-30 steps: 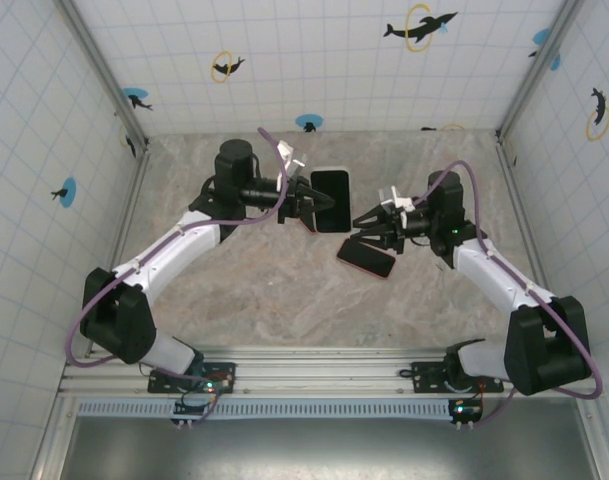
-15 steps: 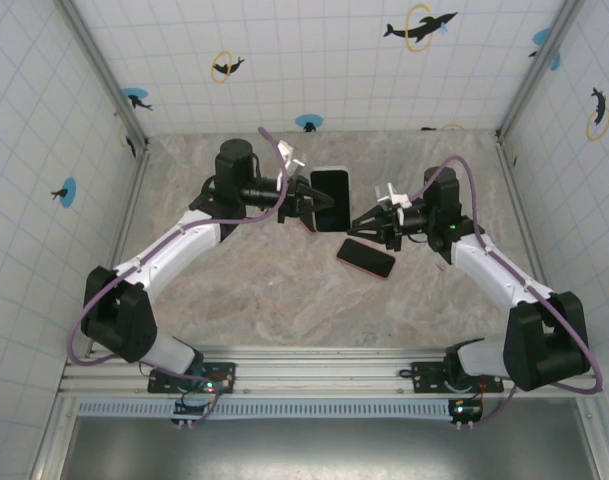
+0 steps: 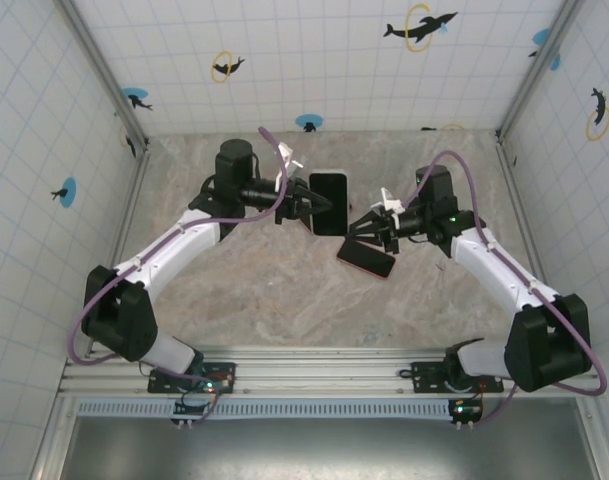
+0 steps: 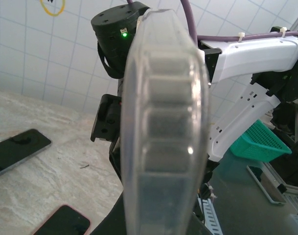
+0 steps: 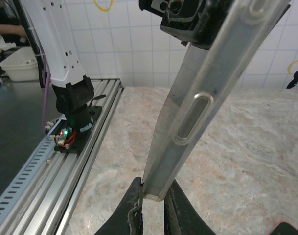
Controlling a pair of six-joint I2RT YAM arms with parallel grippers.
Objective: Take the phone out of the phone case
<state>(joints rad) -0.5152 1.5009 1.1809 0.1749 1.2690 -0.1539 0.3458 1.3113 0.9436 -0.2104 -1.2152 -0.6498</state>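
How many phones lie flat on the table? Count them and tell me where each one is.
2. The red-edged phone lies near the middle of the table; the grey-edged phone lies at the left of the left wrist view. More may be hidden.

A clear, glossy plastic is being shown by the phone case point(image 4: 163, 127), with light being caught along its smooth moulded rim. That rim is being pinched between the right fingers point(image 5: 132, 210), which are being seen as matt black plastic. Beneath them a matt, marble-veined tabletop point(image 5: 246, 147) is being shown, and left of them a ribbed metal rail point(image 5: 51, 181). Just beside the fingertips, light is being reflected by a phone point(image 3: 365, 257) with a glossy black screen.
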